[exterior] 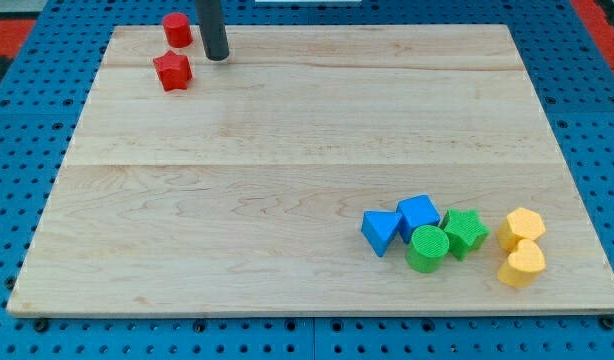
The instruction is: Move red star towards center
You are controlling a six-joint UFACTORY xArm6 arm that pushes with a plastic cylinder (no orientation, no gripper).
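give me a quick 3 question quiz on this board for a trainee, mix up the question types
1. True or false: my tip is touching the red star.
2. Multiple choice: where does the red cylinder sit? A) at the view's top left, above the red star B) among the green blocks C) at the board's centre
3. Fill in: the blue, green and yellow blocks cluster at the view's bottom ____.

Key
1. False: the tip stands apart, up and to the view's right of the star.
2. A
3. right: blue triangle, blue cube, green cylinder, green star and two yellow blocks.
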